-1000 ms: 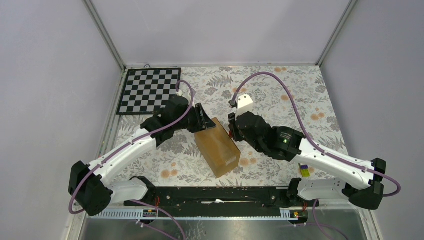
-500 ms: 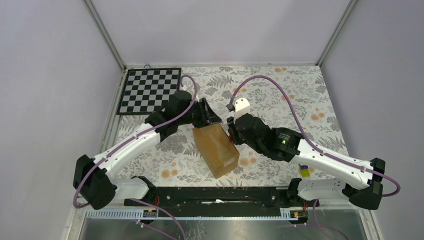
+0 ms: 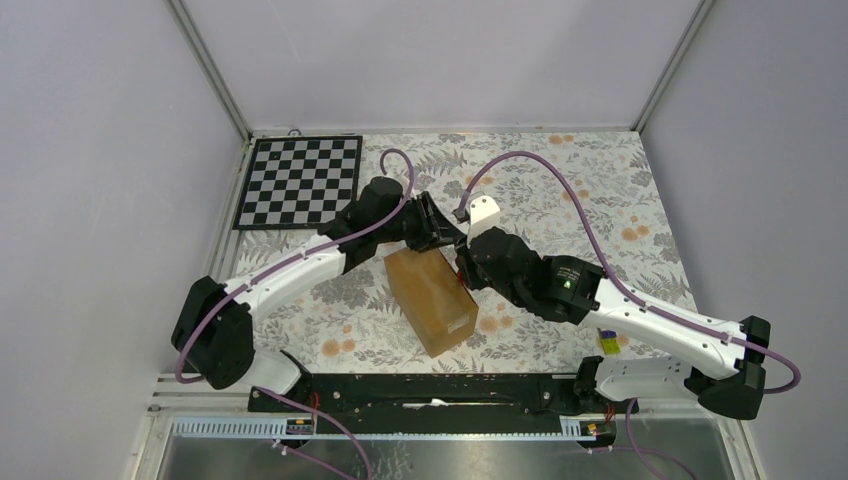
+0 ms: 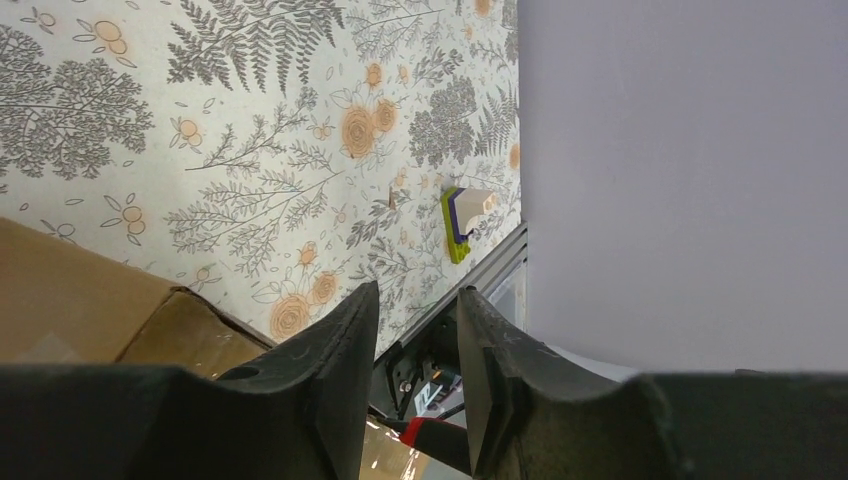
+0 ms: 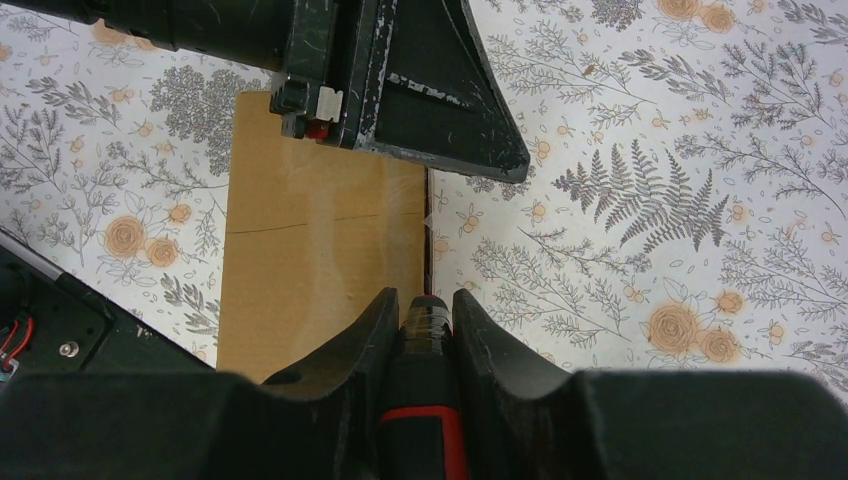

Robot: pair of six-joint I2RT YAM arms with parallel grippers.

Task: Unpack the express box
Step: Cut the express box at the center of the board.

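1 cutter (image 5: 422, 400) is clamped in the right gripper (image 5: 424, 302), tip beside the express box (image 5: 320, 220)'s right side; the left gripper (image 4: 415, 305) is parted over its far end.

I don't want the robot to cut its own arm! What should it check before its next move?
1. Cutter clamped in the right gripper: ok.
2. Left gripper empty, fingers apart: ok.
3. Express box lying flat on the table: ok.
4. Left gripper away from the cutter's path: not ok, it hangs over the box's far end, just ahead of the cutter.
5. Blade lined up on a taped seam: cannot tell.
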